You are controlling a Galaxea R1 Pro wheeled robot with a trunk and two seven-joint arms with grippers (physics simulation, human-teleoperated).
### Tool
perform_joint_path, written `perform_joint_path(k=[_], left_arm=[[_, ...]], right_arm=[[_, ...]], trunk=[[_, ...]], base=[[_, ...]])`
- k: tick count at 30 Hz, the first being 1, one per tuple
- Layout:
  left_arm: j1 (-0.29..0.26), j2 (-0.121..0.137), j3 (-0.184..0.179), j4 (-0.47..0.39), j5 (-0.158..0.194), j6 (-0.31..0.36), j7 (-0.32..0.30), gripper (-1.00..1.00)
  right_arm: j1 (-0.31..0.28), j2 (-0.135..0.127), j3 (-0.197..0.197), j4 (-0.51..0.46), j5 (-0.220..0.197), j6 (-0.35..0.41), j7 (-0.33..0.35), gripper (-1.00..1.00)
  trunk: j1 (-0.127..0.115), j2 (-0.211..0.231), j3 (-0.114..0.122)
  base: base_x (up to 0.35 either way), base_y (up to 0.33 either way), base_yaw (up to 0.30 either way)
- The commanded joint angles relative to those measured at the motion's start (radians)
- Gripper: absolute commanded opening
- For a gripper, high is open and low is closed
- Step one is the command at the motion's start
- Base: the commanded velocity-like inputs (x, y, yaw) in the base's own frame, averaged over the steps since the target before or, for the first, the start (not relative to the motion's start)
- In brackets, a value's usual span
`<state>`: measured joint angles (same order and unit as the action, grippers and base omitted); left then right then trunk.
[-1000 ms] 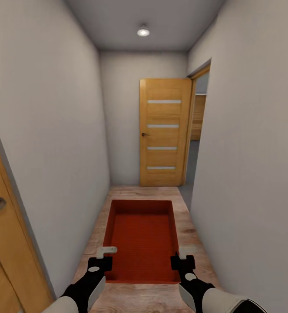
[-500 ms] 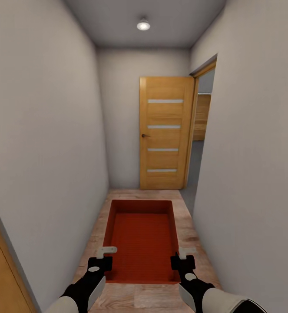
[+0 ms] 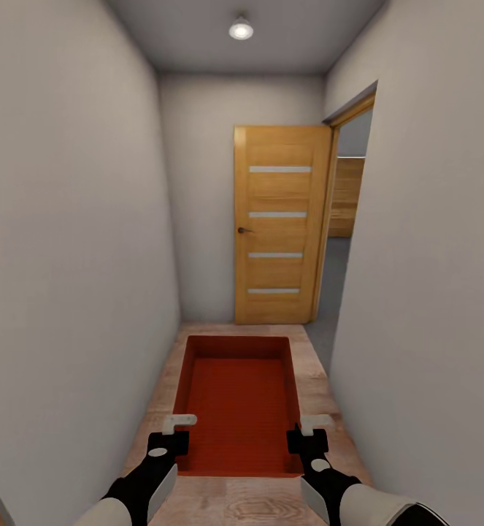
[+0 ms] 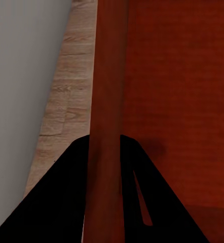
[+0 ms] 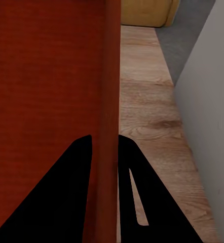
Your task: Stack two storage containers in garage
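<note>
We carry the red bin (image 3: pixel 239 398) level ahead of us over the wood hallway floor (image 3: pixel 322 409); our left gripper (image 3: pixel 174 429) and right gripper (image 3: pixel 306 431) each pinch a side wall, probably to balance it toward the open doorway (image 3: pixel 340 241).

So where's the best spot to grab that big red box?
Probably the thin side walls of the storage container. It is open on top and wide, so one pincer comes down over each long rim: the left pincer straddles the left wall, the right pincer the right, near the robot's end, as now.
</note>
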<state>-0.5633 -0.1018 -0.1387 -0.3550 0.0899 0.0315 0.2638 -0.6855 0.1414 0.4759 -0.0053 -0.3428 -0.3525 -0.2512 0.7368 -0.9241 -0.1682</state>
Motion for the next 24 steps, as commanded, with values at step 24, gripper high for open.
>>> perform_joint_path(k=[24], left_arm=[[-0.001, 0.002, 0.011, -0.009, 0.021, 0.000, 0.008, -1.00]], right_arm=[[0.000, 0.000, -0.040, 0.001, 0.005, 0.004, 0.018, -1.00]], trunk=[[0.001, -0.001, -0.001]], base=[[0.325, 0.000, 0.000]])
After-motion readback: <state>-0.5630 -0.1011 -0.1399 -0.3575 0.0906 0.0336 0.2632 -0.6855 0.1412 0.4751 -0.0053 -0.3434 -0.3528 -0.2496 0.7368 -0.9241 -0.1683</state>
